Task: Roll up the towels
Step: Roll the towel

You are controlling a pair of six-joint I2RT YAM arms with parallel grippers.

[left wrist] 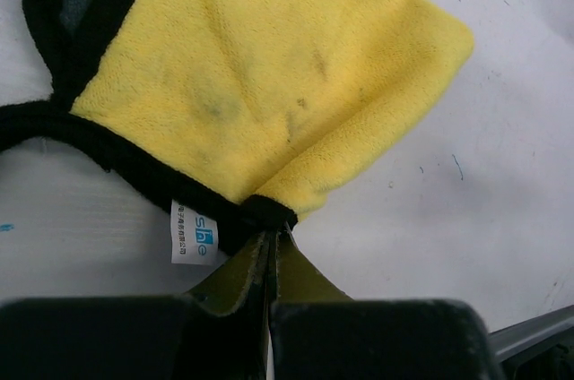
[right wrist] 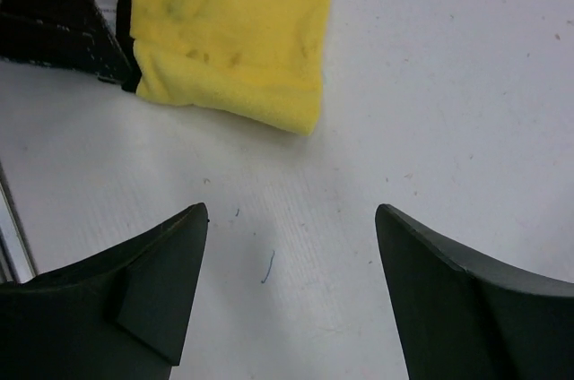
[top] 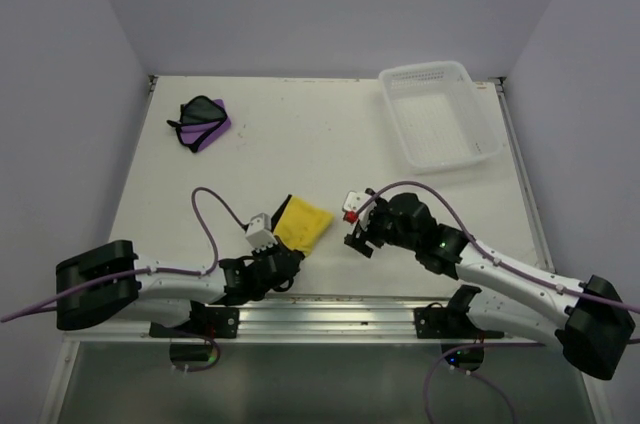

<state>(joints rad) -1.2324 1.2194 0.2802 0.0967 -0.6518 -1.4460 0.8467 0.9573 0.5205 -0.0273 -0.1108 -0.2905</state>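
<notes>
1. Towels, top view: the yellow towel (top: pixel 303 223) lies folded near the 6 o'clock edge of the table (top: pixel 330 134). The purple towel (top: pixel 205 124) sits bunched toward 10 o'clock, well apart from it. A white basket (top: pixel 440 119) stands at 1 o'clock. The left gripper (top: pixel 285 242) meets the yellow towel at its 7 o'clock corner. The right gripper (top: pixel 356 231) sits at the towel's 3 o'clock, near but apart.
2. Left wrist view: the yellow towel (left wrist: pixel 260 75) fills the upper frame, with black edging along its 8 o'clock side and a white label (left wrist: pixel 195 241) by the corner. The left gripper (left wrist: pixel 269 237) has its jaws pressed together, pinching the towel's black-edged corner at 6 o'clock.
3. Right wrist view: the right gripper (right wrist: pixel 291 210) has its jaws spread wide with only bare table between them, holding nothing. The yellow towel (right wrist: pixel 229 30) lies at 11 o'clock, clear of both fingers
</notes>
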